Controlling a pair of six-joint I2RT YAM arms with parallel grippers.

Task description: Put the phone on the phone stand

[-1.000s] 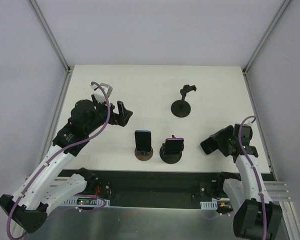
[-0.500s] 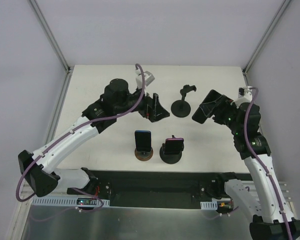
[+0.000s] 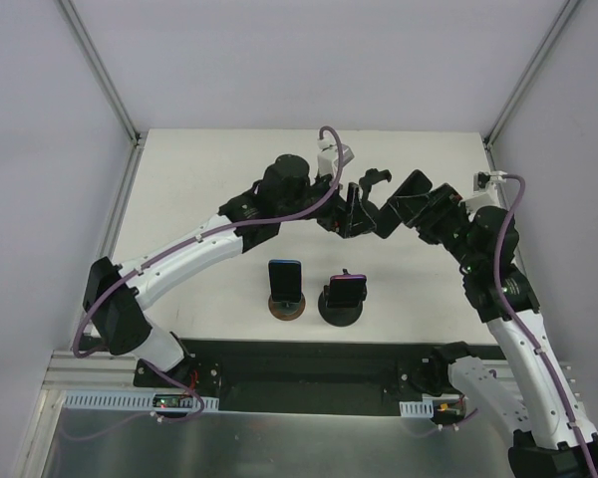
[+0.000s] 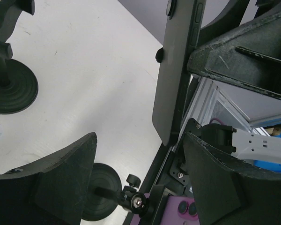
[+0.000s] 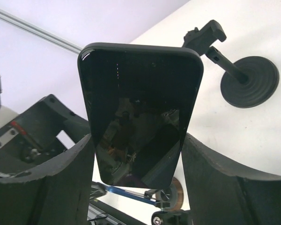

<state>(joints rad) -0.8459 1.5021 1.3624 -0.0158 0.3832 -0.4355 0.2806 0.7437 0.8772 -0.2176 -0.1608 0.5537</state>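
My right gripper point(image 5: 138, 138) is shut on a black phone point(image 5: 138, 112), held upright off the table with its screen facing the wrist camera. In the top view the right gripper point(image 3: 404, 207) hangs just right of the empty black phone stand point(image 3: 376, 179), whose round base and clamp show in the right wrist view point(image 5: 248, 79). My left gripper point(image 3: 357, 214) is wide open and empty, right beside the phone. In the left wrist view point(image 4: 139, 140) the phone shows edge-on point(image 4: 175, 79) beyond my open fingers, held by the right gripper's fingers point(image 4: 243, 51).
Two other stands sit near the table's front: a brown one with a blue phone point(image 3: 286, 282) and a black one with a purple phone point(image 3: 346, 294), also low in the left wrist view point(image 4: 178, 208). Metal frame posts stand at the table's back corners.
Both arms swung in over the table's middle. The left gripper moved right from the left side. The right gripper carried the phone up from the near right to beside the empty stand.
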